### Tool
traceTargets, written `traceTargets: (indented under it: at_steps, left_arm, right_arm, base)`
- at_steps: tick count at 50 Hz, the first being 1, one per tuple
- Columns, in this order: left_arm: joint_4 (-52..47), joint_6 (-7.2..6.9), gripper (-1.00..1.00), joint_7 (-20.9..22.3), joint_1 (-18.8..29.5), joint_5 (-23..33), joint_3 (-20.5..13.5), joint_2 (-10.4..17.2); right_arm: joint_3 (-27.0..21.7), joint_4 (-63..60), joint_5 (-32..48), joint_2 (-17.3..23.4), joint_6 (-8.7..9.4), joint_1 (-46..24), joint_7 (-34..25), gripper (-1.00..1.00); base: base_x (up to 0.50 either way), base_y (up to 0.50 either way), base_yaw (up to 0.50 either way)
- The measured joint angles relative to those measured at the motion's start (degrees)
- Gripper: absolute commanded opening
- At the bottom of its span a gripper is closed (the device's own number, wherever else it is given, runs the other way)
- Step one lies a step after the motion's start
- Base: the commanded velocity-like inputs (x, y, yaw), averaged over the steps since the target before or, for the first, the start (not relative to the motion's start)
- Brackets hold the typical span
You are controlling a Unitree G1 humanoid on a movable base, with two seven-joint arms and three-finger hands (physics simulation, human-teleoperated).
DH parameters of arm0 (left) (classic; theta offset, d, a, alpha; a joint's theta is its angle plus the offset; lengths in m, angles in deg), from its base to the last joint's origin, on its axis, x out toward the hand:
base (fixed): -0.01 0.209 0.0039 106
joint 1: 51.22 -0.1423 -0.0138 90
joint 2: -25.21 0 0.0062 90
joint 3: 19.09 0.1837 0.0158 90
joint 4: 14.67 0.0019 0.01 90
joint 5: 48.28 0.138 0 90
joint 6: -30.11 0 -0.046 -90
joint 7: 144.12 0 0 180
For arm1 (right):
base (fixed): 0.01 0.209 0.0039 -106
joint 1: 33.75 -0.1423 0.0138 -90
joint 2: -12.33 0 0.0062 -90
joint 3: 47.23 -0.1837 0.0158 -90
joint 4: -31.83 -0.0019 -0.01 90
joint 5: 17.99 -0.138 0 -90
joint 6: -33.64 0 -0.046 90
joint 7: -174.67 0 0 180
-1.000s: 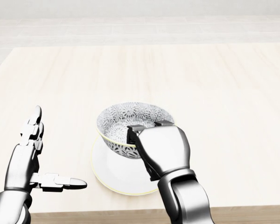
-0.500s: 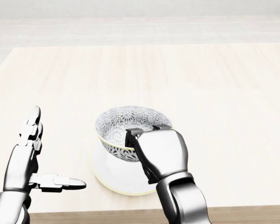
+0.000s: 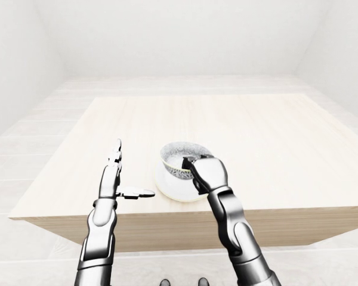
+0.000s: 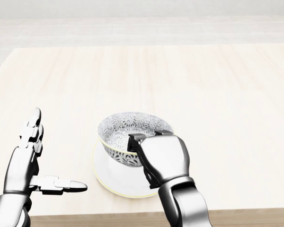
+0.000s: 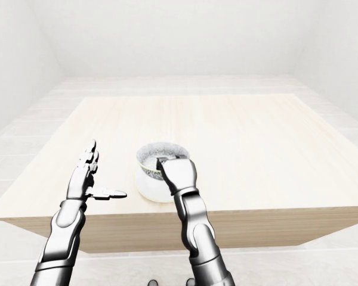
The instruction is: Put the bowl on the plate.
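In the head view the bowl [image 4: 120, 132], white outside with a grey flower pattern inside and a yellow rim, sits over the middle of the white plate [image 4: 106, 177]. It leans slightly, and whether its base touches the plate I cannot tell. My right hand [image 4: 147, 138] is shut on the bowl's near right rim, with fingertips [image 4: 134, 138] hooked inside the bowl. My left hand [image 4: 49, 158] hovers to the left of the plate, open and flat with the thumb out, holding nothing.
Bowl and plate stand near the bottom edge of a pale wooden table [image 4: 217, 94] in the head view. In the left-eye view the table [image 3: 274, 131] stands in a white room with pale floor around it.
My right hand has lowered the bowl a little toward the plate while still gripping its rim. The left hand has not moved.
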Motion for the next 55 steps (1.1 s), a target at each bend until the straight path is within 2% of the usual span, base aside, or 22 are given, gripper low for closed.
traceTargets:
  at_steps: [35,55]
  left_arm:
    - [0.2,0.21,1.0,0.1,0.0,-0.1,-0.1,0.1]
    - [-0.5,-0.52,1.0,0.3,0.1,-0.4,-0.3,0.2]
  right_arm:
    - [-0.5,4.5,-2.9,0.5,0.0,-0.8,2.7,-0.39]
    - [-0.6,6.6,-3.5,0.7,0.0,-1.1,3.5,-0.38]
  base:
    - [0.0,0.0,0.0]
    - [0.0,0.0,0.0]
